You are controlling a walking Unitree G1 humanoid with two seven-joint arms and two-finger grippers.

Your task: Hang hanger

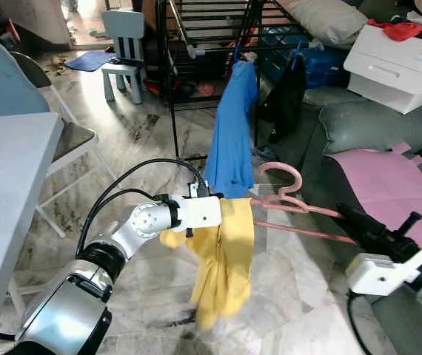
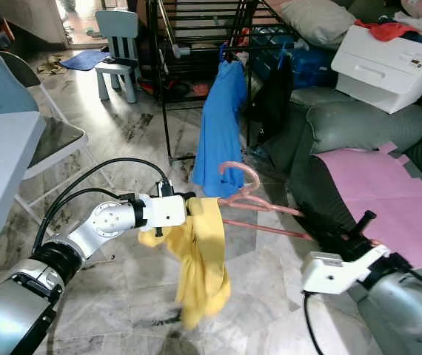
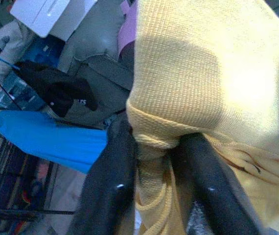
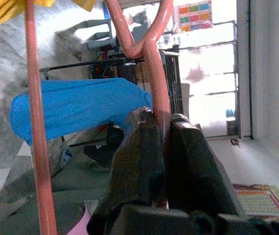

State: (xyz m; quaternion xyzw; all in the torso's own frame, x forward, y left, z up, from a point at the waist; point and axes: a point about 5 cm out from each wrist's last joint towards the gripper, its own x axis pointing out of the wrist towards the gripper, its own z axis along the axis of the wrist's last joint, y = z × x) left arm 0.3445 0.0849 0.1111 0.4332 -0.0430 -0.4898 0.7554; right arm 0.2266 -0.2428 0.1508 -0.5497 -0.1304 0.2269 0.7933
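Note:
A pink plastic hanger (image 1: 285, 200) hangs in mid-air between my two arms, its hook pointing up. A yellow garment (image 1: 224, 266) drapes from its left end and hangs down toward the floor. My left gripper (image 1: 229, 211) is shut on the yellow garment (image 3: 203, 88) at the hanger's left shoulder. My right gripper (image 1: 352, 222) is shut on the hanger's right arm (image 4: 156, 93). Behind stands a black drying rack (image 1: 211, 44) with a blue garment (image 1: 233, 133) and a black garment (image 1: 285, 92) hanging on it.
A grey sofa (image 1: 374, 126) with a pink mat (image 1: 389, 185) lies at the right, a white box (image 1: 400, 63) on it. A white table (image 1: 7, 185) and folding chair (image 1: 63, 140) stand at the left. A small blue chair (image 1: 122, 52) stands far back on the marble floor.

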